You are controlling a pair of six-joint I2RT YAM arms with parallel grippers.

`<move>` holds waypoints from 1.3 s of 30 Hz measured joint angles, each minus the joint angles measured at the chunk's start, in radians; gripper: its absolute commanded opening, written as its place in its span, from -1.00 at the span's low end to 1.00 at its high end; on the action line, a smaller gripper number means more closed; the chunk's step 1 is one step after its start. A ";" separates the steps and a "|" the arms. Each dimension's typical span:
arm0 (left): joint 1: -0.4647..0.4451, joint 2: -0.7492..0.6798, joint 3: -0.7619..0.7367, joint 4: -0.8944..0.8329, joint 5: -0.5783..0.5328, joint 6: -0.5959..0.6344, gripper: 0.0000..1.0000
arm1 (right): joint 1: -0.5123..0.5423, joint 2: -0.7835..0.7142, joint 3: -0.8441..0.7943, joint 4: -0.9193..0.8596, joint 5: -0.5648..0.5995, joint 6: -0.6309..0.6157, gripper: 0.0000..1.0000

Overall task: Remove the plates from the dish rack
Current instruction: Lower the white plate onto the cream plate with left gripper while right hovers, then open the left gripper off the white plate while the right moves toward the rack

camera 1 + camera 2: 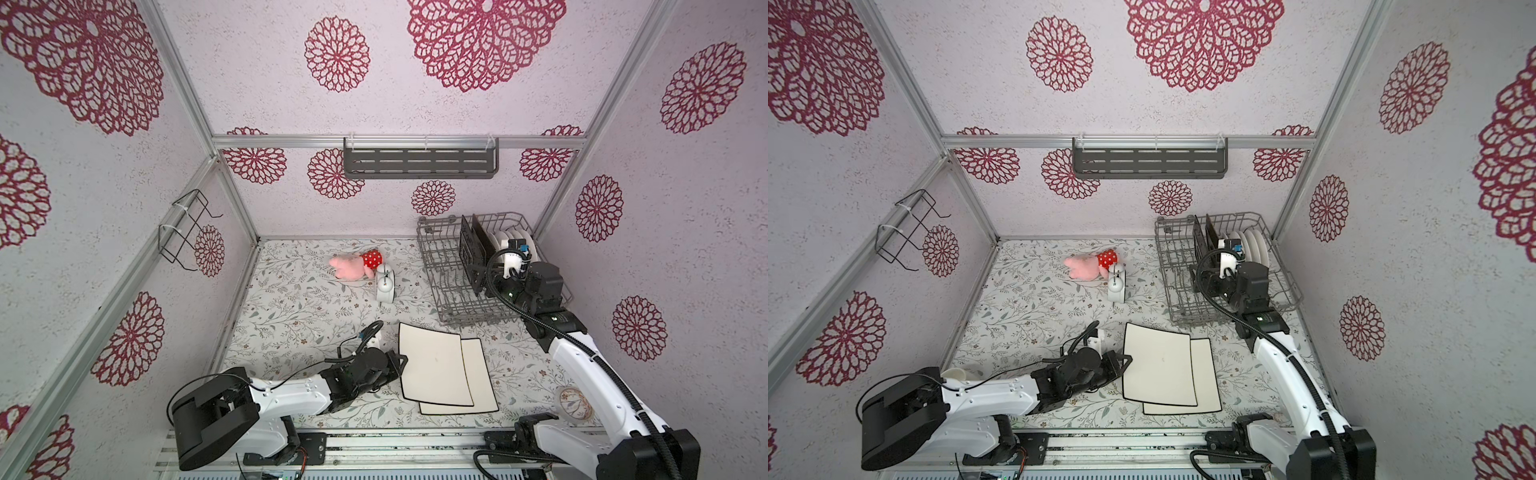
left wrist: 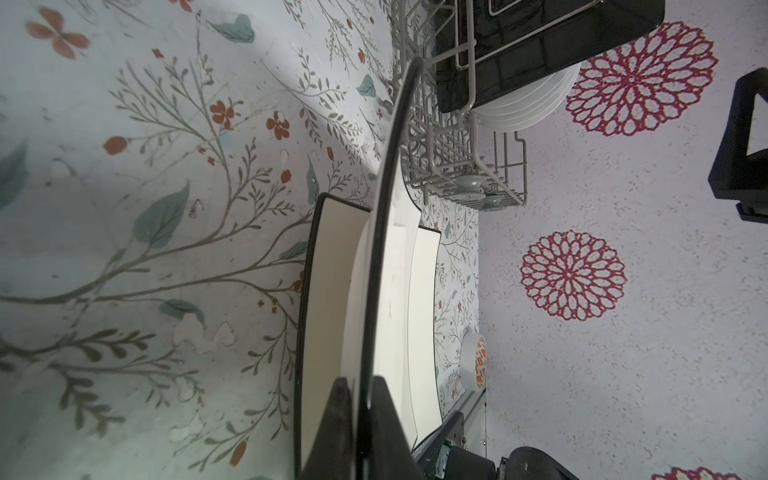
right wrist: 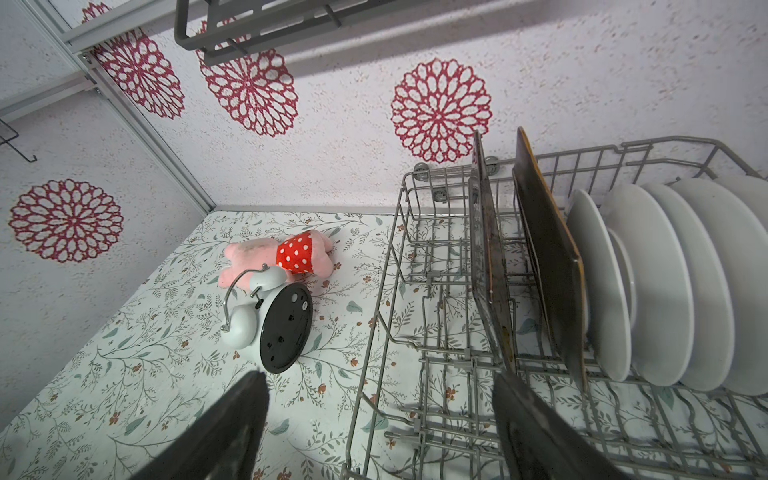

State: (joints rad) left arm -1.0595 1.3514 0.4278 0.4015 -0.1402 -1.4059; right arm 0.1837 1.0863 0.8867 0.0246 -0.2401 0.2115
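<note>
Two large white black-rimmed plates are at the table's front, one lying on the table and the other held tilted above it. My left gripper (image 1: 401,360) (image 2: 365,415) is shut on the left rim of the upper plate (image 1: 434,365) (image 2: 399,291). The lower plate (image 1: 480,374) (image 2: 424,291) sticks out to its right. The grey wire dish rack (image 1: 446,266) (image 3: 415,316) stands at the back right. It holds two dark square plates (image 1: 471,249) (image 3: 548,266) upright and a row of round white plates (image 1: 513,239) (image 3: 665,282). My right gripper (image 3: 380,432) hangs open above the rack's front left part. One finger is beside the nearest dark plate.
A pink plush toy (image 1: 353,266) and a white alarm clock (image 1: 385,286) lie mid-table, left of the rack. A tape roll (image 1: 575,405) sits at the front right by the right arm. A grey slotted shelf (image 1: 419,162) and a black wire holder (image 1: 185,232) hang on the walls.
</note>
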 measured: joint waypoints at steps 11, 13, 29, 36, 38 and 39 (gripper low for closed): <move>-0.037 0.077 0.020 0.063 -0.005 -0.042 -1.00 | 0.000 0.000 0.000 -0.013 0.004 -0.008 0.79; -0.046 0.092 0.021 0.081 -0.005 -0.049 -1.00 | 0.000 0.000 0.000 -0.022 0.003 -0.008 0.80; -0.060 0.233 0.032 0.253 0.011 -0.106 -0.96 | -0.002 -0.002 0.000 -0.032 0.017 -0.017 0.88; -0.060 0.261 0.032 0.289 0.029 -0.124 -0.96 | -0.003 -0.002 0.000 -0.035 0.027 -0.019 0.89; -0.060 0.261 0.034 0.286 0.033 -0.126 -0.95 | -0.003 -0.002 0.000 -0.035 0.027 -0.019 0.89; -0.060 0.261 0.038 0.280 0.035 -0.127 -0.96 | -0.003 -0.002 0.000 -0.036 0.027 -0.020 0.89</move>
State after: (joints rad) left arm -1.1194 1.6123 0.4656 0.6819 -0.1051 -1.5333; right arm 0.1810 1.0843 0.8867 -0.0113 -0.2127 0.1917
